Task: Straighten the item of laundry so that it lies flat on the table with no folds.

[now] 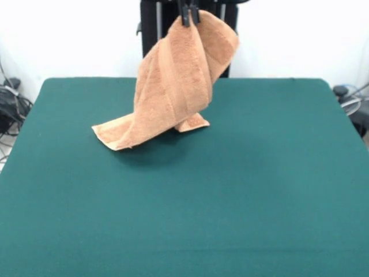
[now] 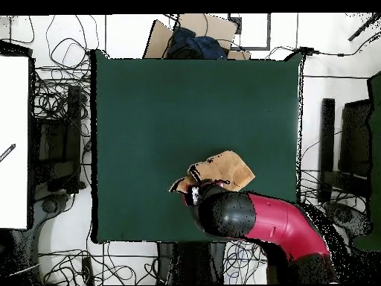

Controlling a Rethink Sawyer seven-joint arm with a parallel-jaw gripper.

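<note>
The orange-tan towel (image 1: pixel 173 86) hangs from my gripper (image 1: pixel 189 18) at the top of the front view. The gripper is shut on the towel's upper edge and holds it high above the green table (image 1: pixel 230 190). The towel drapes down in long vertical folds. Its lower end rests on the table, with one corner spread to the left and another just under the hanging part. In the overhead view the towel (image 2: pixel 227 169) shows as a bunched patch beside my red and black arm (image 2: pixel 268 220), which covers the gripper there.
Cables and dark equipment (image 1: pixel 10 104) lie off the table's left edge, more (image 1: pixel 351 101) off its right edge. The black pedestal (image 1: pixel 151 29) stands behind the towel. In the overhead view a cardboard box with dark blue cloth on it is at the far edge.
</note>
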